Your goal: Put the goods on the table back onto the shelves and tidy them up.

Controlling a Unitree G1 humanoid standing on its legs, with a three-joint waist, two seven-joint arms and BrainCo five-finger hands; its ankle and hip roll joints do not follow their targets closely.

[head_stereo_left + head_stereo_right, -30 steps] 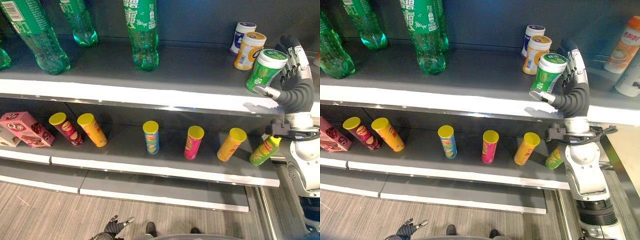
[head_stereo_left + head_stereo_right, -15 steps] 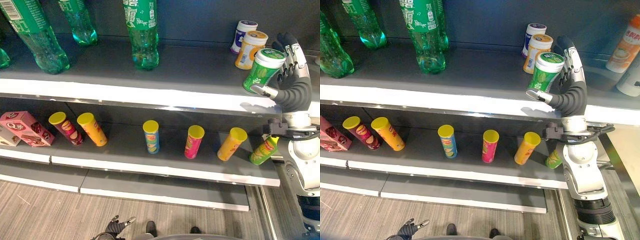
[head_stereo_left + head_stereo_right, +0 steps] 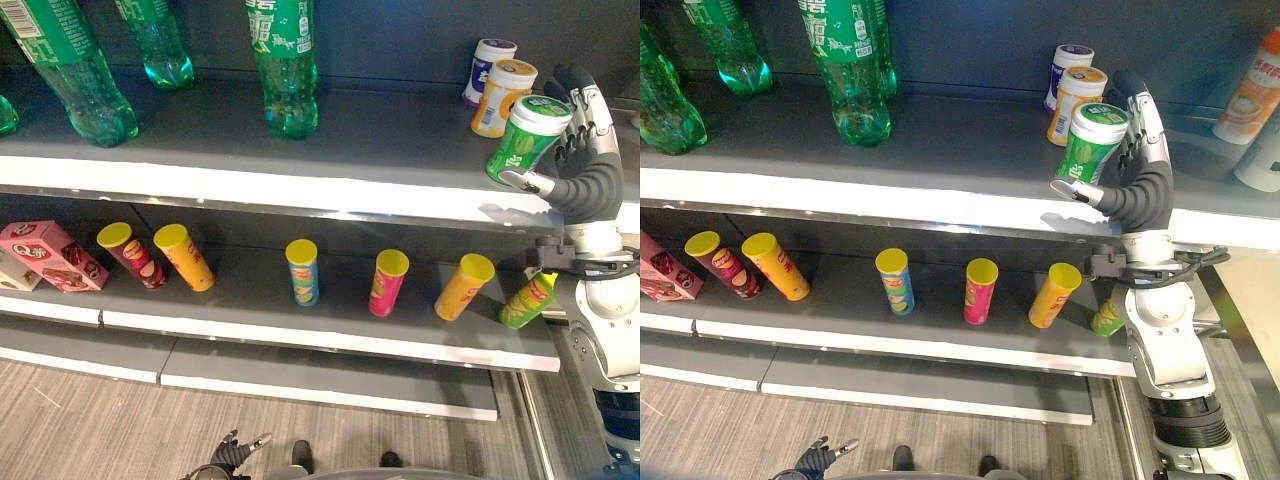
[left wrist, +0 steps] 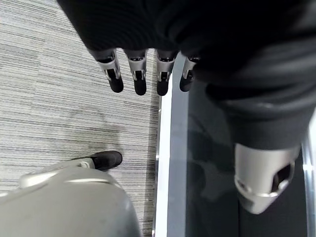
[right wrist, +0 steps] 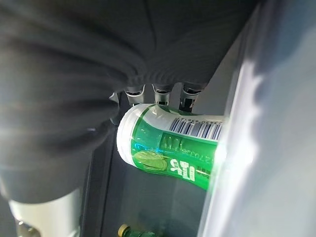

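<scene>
**Green jar beside the right hand, at the upper shelf's front edge**

The right hand (image 3: 1140, 190) is open beside the green jar (image 3: 1088, 142), fingers along one side of the body, thumb across from them near the base. The jar leans, white lid up and tilted toward the hand, its base just above the front lip of the upper shelf (image 3: 890, 195).

Judging by its look, the jar is a small rigid plastic tub with a smooth, glossy label: light, stiff, not fragile, but likely to slip if pinched loosely. A mid-body hold, below the lid, seems the right place, since the lid rim gives the fingers little purchase.

The wrist view shows a barcode and white characters on the jar's green label; I cannot read them, and brand print is left aside.

Just beyond the fingertips stand an orange-labelled jar (image 3: 1073, 105) and a white and purple jar (image 3: 1067, 70). Farther off are green bottles (image 3: 285, 65). The lower shelf carries yellow-lidded tubes (image 3: 302, 272).

The left hand (image 4: 143, 74) hangs over the floor, fingers straight and empty.
</scene>
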